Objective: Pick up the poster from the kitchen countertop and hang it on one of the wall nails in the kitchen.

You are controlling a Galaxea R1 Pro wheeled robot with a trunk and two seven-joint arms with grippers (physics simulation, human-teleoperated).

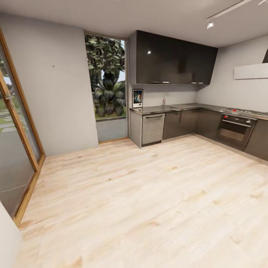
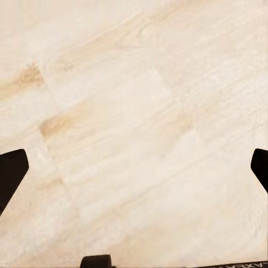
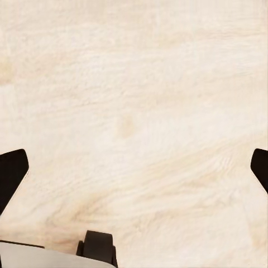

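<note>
Head view took in the far side of the kitchen across a pale wooden floor [image 1: 149, 201]; the poster [image 1: 137, 98] stood upright at the left end of the kitchen countertop [image 1: 163, 109], beside the window [image 1: 106, 76], with dark upper cabinets [image 1: 173, 59] above and an oven [image 1: 236, 128] well to the right; the left gripper [image 2: 134, 167] and the right gripper [image 3: 134, 167] both hung over bare floorboards, fingers spread wide apart, holding nothing.
</note>
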